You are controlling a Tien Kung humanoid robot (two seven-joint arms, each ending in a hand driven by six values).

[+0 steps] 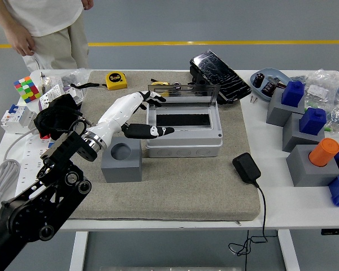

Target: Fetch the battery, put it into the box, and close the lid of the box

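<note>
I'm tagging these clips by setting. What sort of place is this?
Probably a robotics lab or workshop floor: a white table crowded with test props like the tape measure and puzzle cube, plus a yellow floor line.

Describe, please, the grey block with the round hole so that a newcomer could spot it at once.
On the beige mat, look just left of the grey box with the raised clear lid. The grey block sits below the left hand; unlike the blocks at the table's right end, its hole is empty.

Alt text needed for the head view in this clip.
The robot's left hand, fingers spread, reaches to the open grey box, fingertips by its raised clear lid. An empty grey block sits beside it on a felt mat.
</note>
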